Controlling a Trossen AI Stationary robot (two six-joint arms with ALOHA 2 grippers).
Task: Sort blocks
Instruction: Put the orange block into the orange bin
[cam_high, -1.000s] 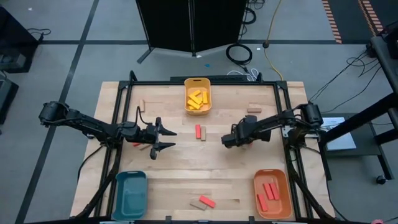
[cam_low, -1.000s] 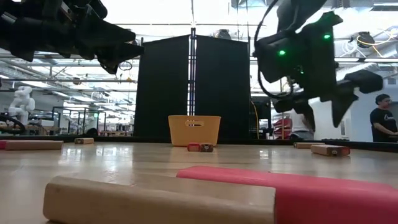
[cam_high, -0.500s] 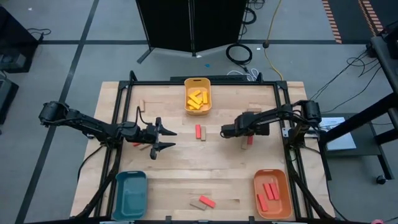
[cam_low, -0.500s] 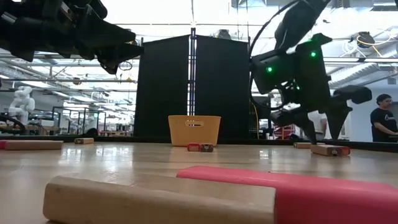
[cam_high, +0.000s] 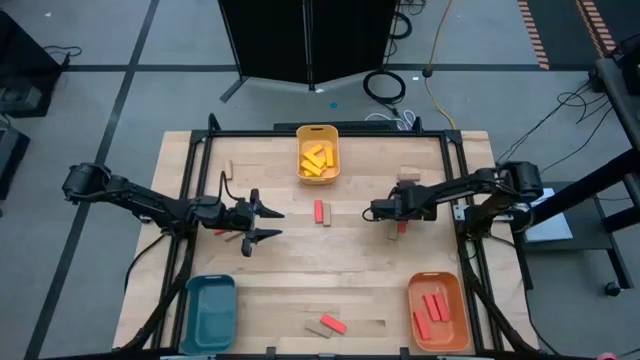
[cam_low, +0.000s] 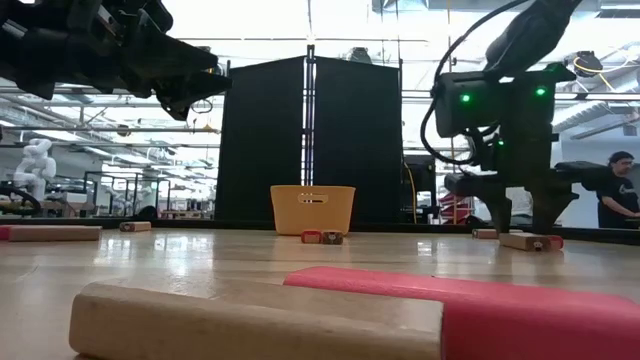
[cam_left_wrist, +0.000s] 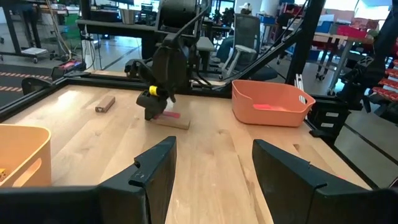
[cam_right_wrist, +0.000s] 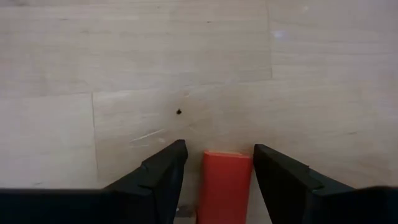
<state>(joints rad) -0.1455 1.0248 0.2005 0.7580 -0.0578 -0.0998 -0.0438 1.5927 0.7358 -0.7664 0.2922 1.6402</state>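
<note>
1. Right claw (cam_high: 388, 210) is low over the counter (cam_high: 280, 270), right of centre. It points down, its fingers (cam_right_wrist: 158, 177) spread apart and closed on nothing.
2. A red block (cam_right_wrist: 224, 186) lies flat on the counter directly between the right claw's fingers, a gap showing on each side. Its long axis runs along the line of the fingers, so the jaws would close across its narrow width. Judgement: this is a pre-grasp, and a short drop and squeeze should take it.
3. In the left wrist view the same red block (cam_left_wrist: 169, 115) sits beside a tan one (cam_left_wrist: 174, 122) under the right claw; whether the two touch cannot be told.
4. Left claw (cam_high: 268, 223) hangs above the counter's left half, fingers parted and empty. It is well away from this block, so the right arm is plainly nearer.
5. The orange tray (cam_high: 437, 312), already holding red blocks, sits at the near right corner on the right arm's side. It looks the likely destination.
6. Another red block (cam_high: 319, 211) lies mid-counter, between the two claws.
</note>
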